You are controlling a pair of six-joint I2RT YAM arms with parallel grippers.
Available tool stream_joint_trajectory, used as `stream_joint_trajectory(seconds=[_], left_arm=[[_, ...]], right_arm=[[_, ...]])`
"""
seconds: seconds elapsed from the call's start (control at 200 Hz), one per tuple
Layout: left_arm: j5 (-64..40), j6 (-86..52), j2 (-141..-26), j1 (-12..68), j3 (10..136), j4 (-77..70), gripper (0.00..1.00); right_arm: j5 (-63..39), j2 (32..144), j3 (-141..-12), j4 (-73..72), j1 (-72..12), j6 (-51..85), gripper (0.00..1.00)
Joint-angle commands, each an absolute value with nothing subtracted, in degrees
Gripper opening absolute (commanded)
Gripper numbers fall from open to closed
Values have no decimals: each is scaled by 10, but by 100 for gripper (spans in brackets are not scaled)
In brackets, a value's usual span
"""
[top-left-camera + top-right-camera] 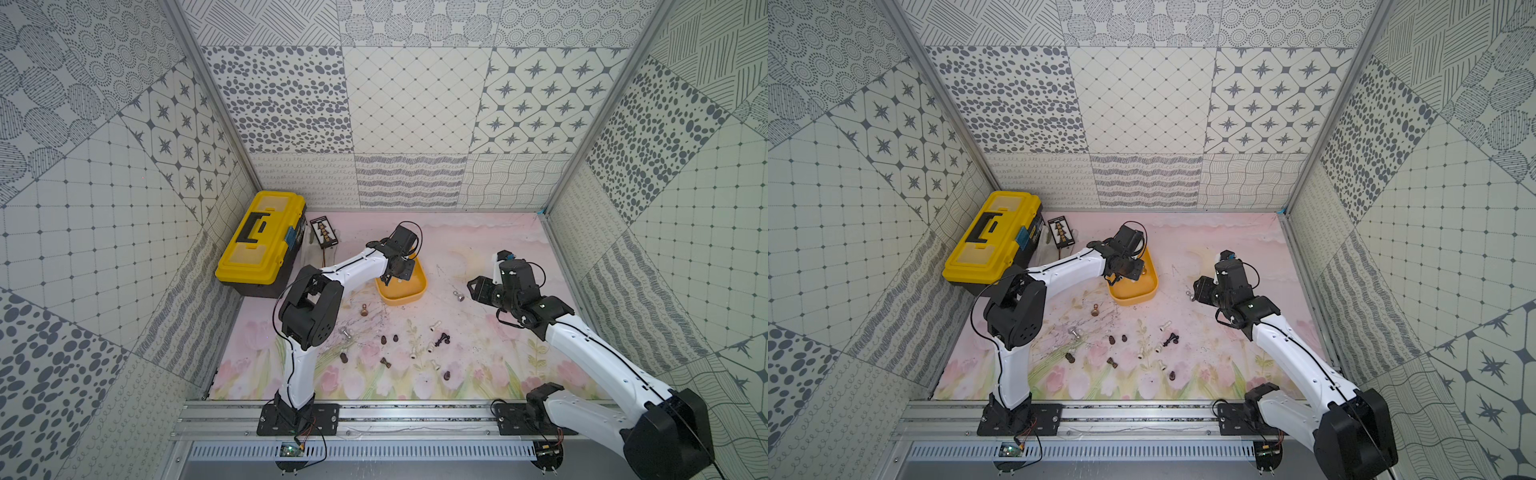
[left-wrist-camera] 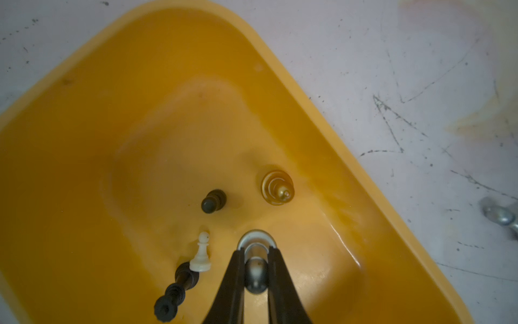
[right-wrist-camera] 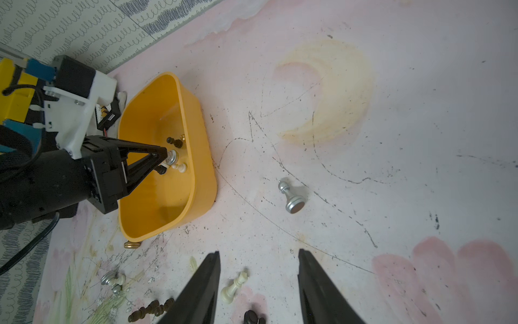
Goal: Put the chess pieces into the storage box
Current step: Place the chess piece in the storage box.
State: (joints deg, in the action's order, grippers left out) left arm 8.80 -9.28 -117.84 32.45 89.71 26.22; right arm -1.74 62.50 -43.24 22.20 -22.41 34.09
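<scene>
We are pinching a silver pawn (image 2: 255, 276) in our left gripper (image 2: 256, 251) directly over the storage box (image 2: 84, 140) floor. Our right gripper (image 1: 471, 291), half-spread and empty, is hovering with a toppled pawn (image 1: 458, 296) just at its 9 o'clock in a top view.

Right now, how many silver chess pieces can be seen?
3. One silver piece is gripped by the left tool inside the storage box; a second lies near the right tool; a third lies beside the left arm. Others may be hidden.
</scene>
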Motion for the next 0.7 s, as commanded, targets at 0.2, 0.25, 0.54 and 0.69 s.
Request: stream_joint_trajectory(seconds=[0.2, 0.25, 0.54, 0.69], left_arm=[[83, -95, -1213, 316, 928, 260, 15], [85, -95, -1211, 316, 930, 260, 16], [64, -108, -1151, 317, 901, 260, 42], [52, -122, -1099, 318, 877, 252, 45]], right_arm=[[-35, 664, -455, 202, -222, 328, 51], [-38, 669, -457, 201, -222, 326, 52], [-22, 741, -512, 236, -220, 262, 54], [-79, 817, -555, 260, -197, 233, 51]])
